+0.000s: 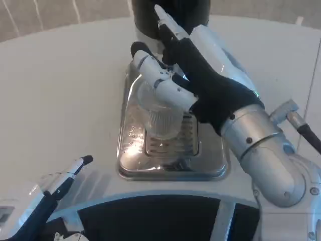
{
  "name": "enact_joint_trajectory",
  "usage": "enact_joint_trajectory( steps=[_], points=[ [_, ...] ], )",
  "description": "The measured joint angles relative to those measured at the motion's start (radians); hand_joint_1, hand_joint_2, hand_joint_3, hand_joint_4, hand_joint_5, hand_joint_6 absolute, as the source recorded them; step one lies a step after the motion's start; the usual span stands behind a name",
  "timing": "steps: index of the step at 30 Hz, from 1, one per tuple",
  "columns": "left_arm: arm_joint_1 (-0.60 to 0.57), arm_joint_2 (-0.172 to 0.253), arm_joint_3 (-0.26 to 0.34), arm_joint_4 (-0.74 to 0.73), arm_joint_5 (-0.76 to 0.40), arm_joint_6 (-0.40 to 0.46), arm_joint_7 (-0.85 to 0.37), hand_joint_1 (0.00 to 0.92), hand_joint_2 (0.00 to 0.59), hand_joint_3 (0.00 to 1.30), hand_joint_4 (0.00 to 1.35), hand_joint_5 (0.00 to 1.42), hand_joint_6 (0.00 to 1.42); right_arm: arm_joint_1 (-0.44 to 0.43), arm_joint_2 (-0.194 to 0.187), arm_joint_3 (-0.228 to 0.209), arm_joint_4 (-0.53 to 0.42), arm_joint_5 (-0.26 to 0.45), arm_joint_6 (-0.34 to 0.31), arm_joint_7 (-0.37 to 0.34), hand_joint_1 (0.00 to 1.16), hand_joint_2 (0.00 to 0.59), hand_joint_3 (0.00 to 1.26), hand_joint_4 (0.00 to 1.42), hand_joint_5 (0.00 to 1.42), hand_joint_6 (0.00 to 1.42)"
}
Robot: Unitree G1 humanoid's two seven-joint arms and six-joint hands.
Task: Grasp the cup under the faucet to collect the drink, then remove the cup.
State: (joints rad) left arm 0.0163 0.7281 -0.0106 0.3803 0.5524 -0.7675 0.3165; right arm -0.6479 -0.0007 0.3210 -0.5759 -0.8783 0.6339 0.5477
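1. The clear ribbed cup (pixel 161 116) stands upright over the slotted grate of the shiny metal drip tray (pixel 131 155), just below the dark dispenser body (pixel 170 12) at the top edge.
2. The right hand (pixel 183 75) is open high above the tabletop, white fingers (pixel 160 80) clear of the cup, not holding it.
3. The right forearm (pixel 261 150) slants in from the lower right, across the tray's right side.
4. The left hand (pixel 60 181) is held at the lower left above the white tabletop (pixel 60 90), well apart from the tray, holding nothing, its fingers stretched out towards the tray.
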Motion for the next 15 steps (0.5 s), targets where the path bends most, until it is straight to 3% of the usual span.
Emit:
enact_joint_trajectory(
  steps=[6,15],
  points=[
    [0.005,0.0,0.01,0.0,-0.004,0.002,-0.008,0.035,0.078,0.11,0.06,0.18,0.27,-0.02,-0.054,0.031,-0.007,-0.025,0.004,0.037,0.0,0.476,0.0,0.0,0.0,0.0],
    [0.008,-0.004,0.027,-0.004,-0.006,0.009,-0.018,0.059,0.074,0.09,0.04,0.18,0.27,-0.037,-0.082,0.08,-0.001,-0.047,0.004,0.068,0.0,0.476,0.0,0.0,0.0,0.0]
  ],
)
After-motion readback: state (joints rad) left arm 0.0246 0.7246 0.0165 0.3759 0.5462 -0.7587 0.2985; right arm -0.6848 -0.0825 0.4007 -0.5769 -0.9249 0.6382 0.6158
